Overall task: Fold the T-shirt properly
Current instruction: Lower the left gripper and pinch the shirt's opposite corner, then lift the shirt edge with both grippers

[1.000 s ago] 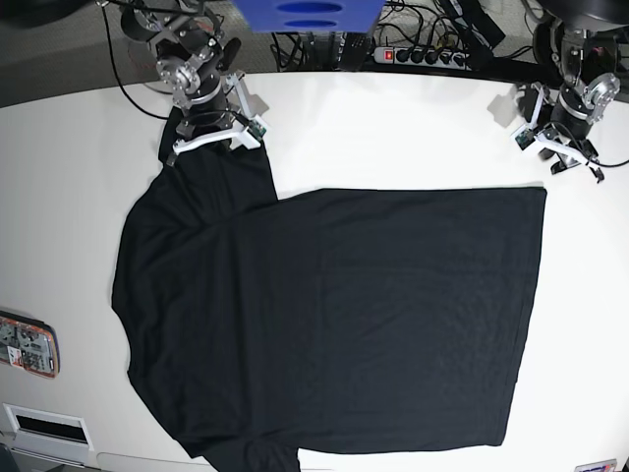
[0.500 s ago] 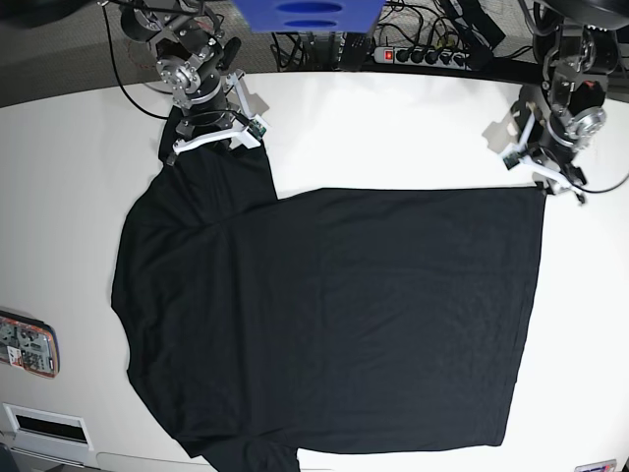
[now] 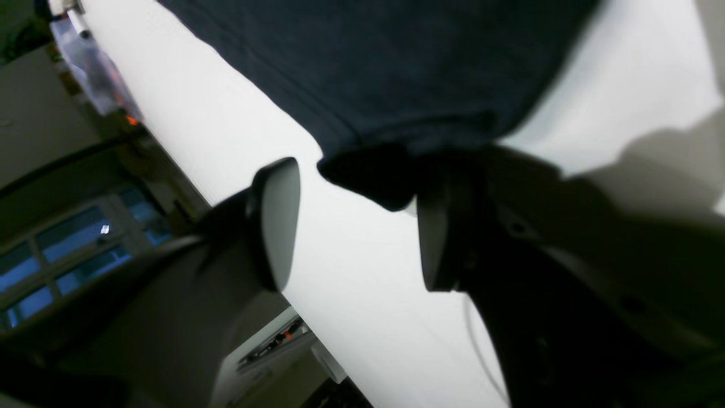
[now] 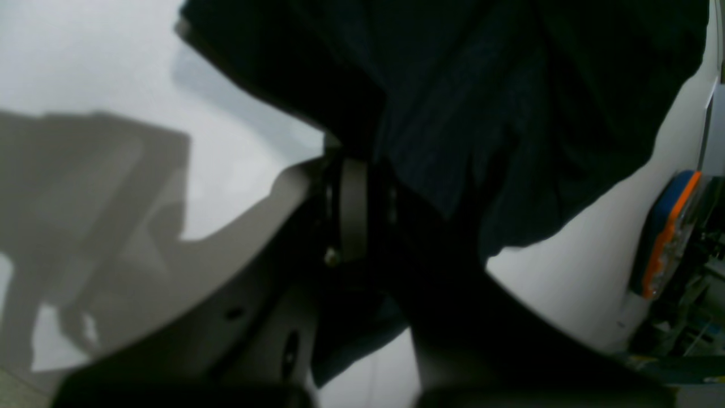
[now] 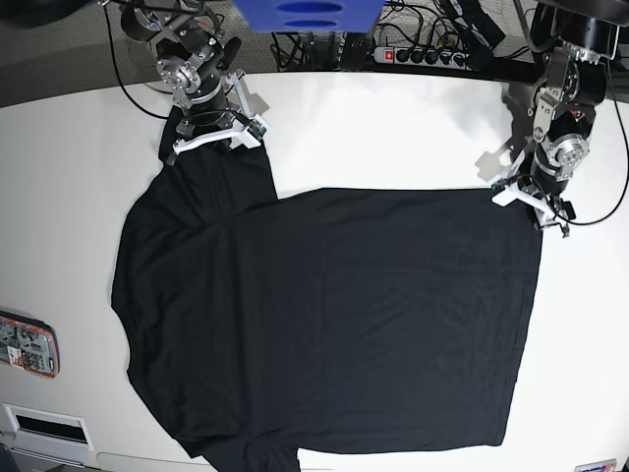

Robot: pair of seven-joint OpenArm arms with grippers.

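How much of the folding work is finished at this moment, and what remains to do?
Done: the plain black short-sleeved T-shirt lies spread flat on the white table, and the right gripper is shut on a sleeve. In hand: the left gripper, jaws open, brackets a hem corner. Left: closing on it and every fold.

White table (image 5: 393, 128), blue-lit window (image 3: 51, 266)

The T-shirt (image 5: 329, 315) lies spread flat on the table (image 5: 393, 133), covering most of its middle. In the base view, the right gripper (image 5: 211, 138) sits at the shirt's upper left sleeve, closed on the cloth, and the left gripper (image 5: 531, 202) stands over the shirt's upper right corner, its jaws apart. A power strip (image 5: 423, 54) lies behind the table. A small device (image 5: 28, 344) rests at the table's left edge.
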